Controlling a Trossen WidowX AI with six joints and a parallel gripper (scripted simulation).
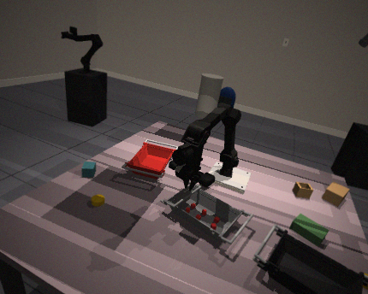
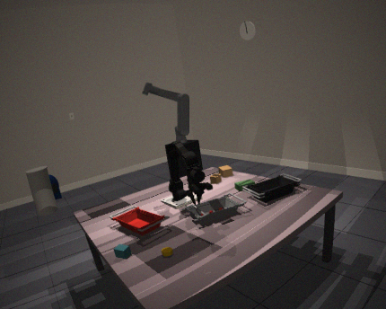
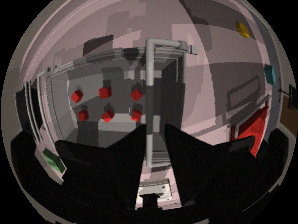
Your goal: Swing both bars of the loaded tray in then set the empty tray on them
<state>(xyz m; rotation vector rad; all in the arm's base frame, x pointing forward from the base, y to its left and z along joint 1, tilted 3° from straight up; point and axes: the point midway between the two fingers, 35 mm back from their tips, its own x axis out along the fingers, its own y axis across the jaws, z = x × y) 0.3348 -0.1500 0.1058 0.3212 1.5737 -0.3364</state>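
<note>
The grey tray (image 1: 216,203) (image 2: 212,219) (image 3: 60,100) stands on the table with several small red blocks (image 1: 204,212) (image 3: 105,92) on its floor. Its bar nearer the red tray (image 1: 186,197) (image 3: 150,70) is in over the tray's top, inward of that end. Its other bar (image 1: 240,231) is swung out beyond its end. My gripper (image 1: 189,187) (image 2: 197,204) (image 3: 154,128) is slightly open and empty. It is just above the inward bar, with the bar visible between the fingertips in the wrist view. An empty red tray (image 1: 151,161) (image 2: 139,219) (image 3: 252,132) and an empty black tray (image 1: 305,261) (image 2: 275,189) stand on opposite sides.
A green block (image 1: 309,228) (image 2: 244,184) lies near the black tray, with two tan boxes (image 1: 303,190) (image 1: 336,194) behind. A teal cube (image 1: 89,169) (image 2: 122,251) and a yellow piece (image 1: 97,200) (image 2: 167,251) lie near the red tray. The white base plate (image 1: 240,181) is under my arm.
</note>
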